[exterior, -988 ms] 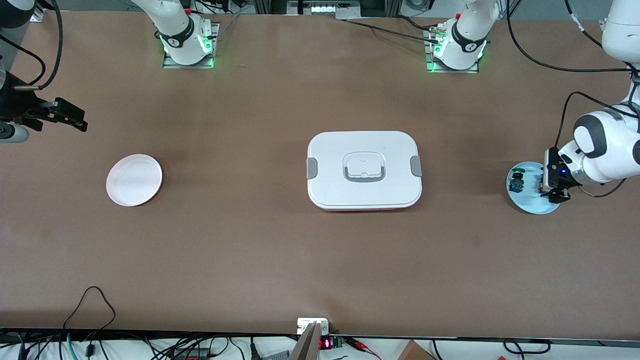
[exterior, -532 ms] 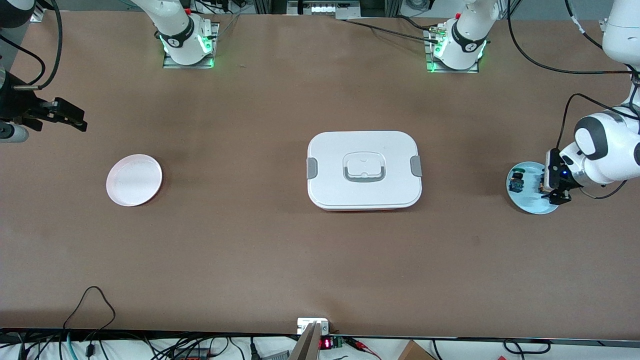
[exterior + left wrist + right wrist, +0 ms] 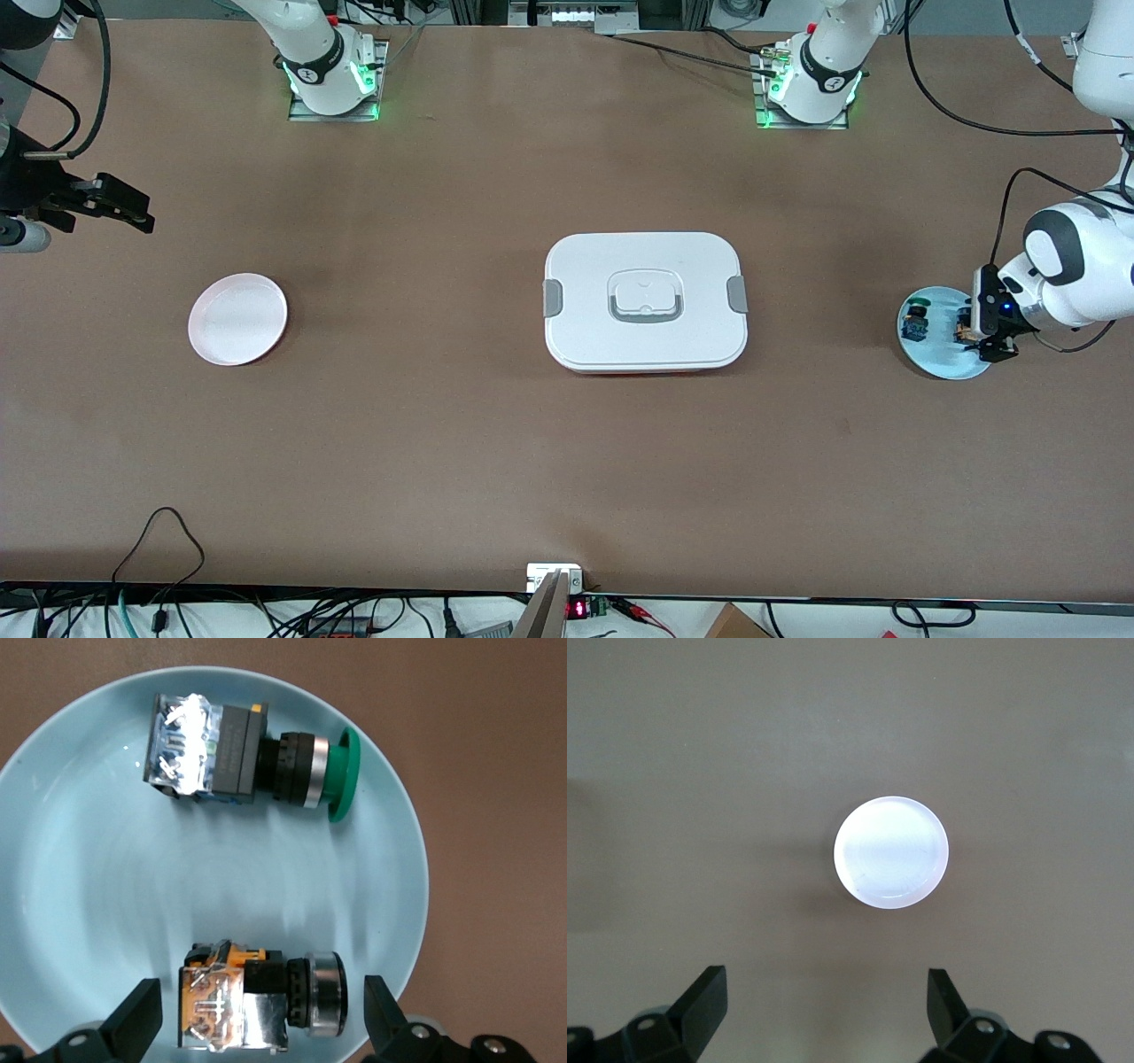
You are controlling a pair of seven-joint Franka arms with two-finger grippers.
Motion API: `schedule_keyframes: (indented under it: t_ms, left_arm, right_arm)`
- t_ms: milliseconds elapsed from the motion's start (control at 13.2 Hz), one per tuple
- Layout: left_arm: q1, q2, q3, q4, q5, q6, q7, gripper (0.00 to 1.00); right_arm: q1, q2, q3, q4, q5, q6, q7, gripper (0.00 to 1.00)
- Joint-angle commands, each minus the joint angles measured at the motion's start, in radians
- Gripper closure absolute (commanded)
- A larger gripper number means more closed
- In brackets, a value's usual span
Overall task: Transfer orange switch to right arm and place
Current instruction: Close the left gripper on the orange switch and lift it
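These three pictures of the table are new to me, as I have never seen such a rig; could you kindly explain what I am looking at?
Two robot arms are bolted along one edge of a brown table. One picture comes from a high camera facing them; the other two from cameras on the arms' wrists.

On the table lie a pink plate toward the right arm's end, a white lidded box in the middle, and a light blue plate toward the left arm's end. The blue plate holds the orange switch and a green-capped switch.

The left end effector hangs open over the orange switch, its fingers on either side, gripping nothing yet. The right end effector waits open, above the table near the pink plate.
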Motion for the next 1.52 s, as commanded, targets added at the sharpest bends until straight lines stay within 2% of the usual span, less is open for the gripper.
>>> schedule_keyframes:
  t_ms: [0,76,152,228,304,380,456,532,836,988,1292,1444]
  left_arm:
    - [0.007,0.017,-0.007,0.028,0.000,-0.002,0.026,0.07]
    - [0.007,0.017,-0.007,0.028,0.000,-0.002,0.026,0.14]
    - [0.008,0.017,-0.007,0.028,0.000,-0.003,0.026,0.27]
    - [0.008,0.017,-0.007,0.028,0.000,-0.003,0.026,0.44]
    - [0.007,0.017,-0.007,0.028,0.000,-0.003,0.024,0.68]
    - [0.008,0.017,-0.007,0.029,0.000,-0.003,0.024,0.88]
    - [0.010,0.017,-0.007,0.035,-0.001,-0.005,0.024,0.93]
    - [0.010,0.017,-0.007,0.041,-0.001,-0.014,0.024,0.97]
    - [0.011,-0.012,-0.010,0.055,-0.030,-0.087,0.024,1.00]
    - [0.010,-0.023,-0.013,0.105,-0.037,-0.214,0.024,1.00]
    - [0.004,-0.038,-0.033,0.282,-0.107,-0.556,0.020,1.00]
    - [0.003,-0.038,-0.030,0.362,-0.212,-0.728,0.010,1.00]
  right_arm:
    - [-0.005,0.009,0.001,0.020,0.005,-0.015,-0.014,0.00]
    - [-0.005,0.009,0.001,0.019,0.007,-0.015,-0.014,0.00]
    - [-0.005,0.009,0.002,0.020,0.007,-0.015,-0.014,0.00]
    - [-0.005,0.009,0.001,0.020,0.005,-0.014,-0.012,0.00]
    - [-0.005,0.009,0.002,0.020,0.005,-0.014,-0.012,0.00]
    - [-0.007,0.009,0.001,0.020,0.005,-0.014,-0.014,0.00]
    - [-0.008,0.009,0.001,0.020,0.005,-0.014,-0.012,0.00]
    - [-0.008,0.009,0.001,0.019,0.005,-0.014,-0.012,0.00]
    - [-0.008,0.011,0.001,0.019,0.005,-0.014,-0.011,0.00]
    - [-0.008,0.015,0.001,0.019,0.005,-0.014,-0.011,0.00]
    - [-0.008,0.017,0.001,0.019,0.005,-0.015,-0.012,0.00]
    - [-0.007,0.018,0.001,0.019,0.005,-0.014,-0.009,0.00]
